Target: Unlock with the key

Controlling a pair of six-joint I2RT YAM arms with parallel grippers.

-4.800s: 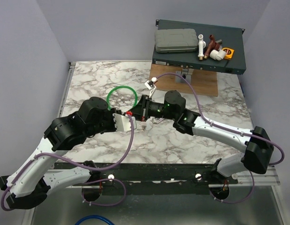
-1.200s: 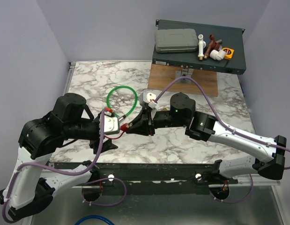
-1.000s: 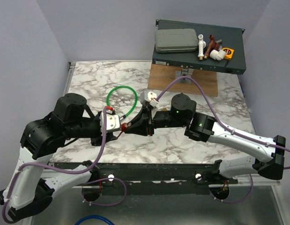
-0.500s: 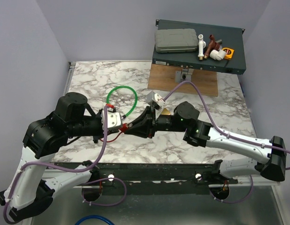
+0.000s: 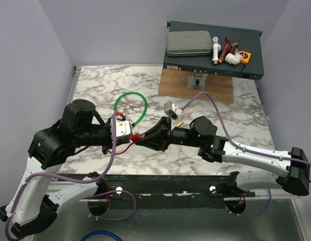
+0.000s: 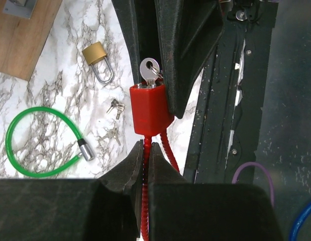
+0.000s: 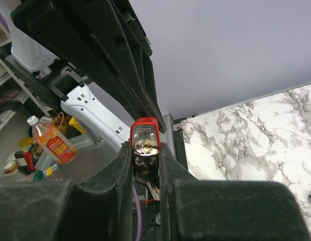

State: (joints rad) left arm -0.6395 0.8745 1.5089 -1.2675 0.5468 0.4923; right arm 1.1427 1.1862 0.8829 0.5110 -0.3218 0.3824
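Left pincer (image 6: pixel 147 147) clamps red cord (image 6: pixel 169 150); key (image 6: pixel 149 68) in lock (image 6: pixel 150 108).

Your marble-patterned table (image 5: pixel 95 83) carries a green cable loop (image 5: pixel 130 94) left of centre. Near it lie a brass padlock (image 6: pixel 97 56) and two small clusters of loose keys (image 6: pixel 115 106). A wooden board (image 5: pixel 218 90) sits at the far edge.

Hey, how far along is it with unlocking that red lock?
Done: the key is seated in the red lock. In hand: the right gripper is slightly open around the key while the left gripper clamps the red cable just below the lock. Left: turning the key and pulling the cable free; both strands look attached to the lock, so it appears not yet open.
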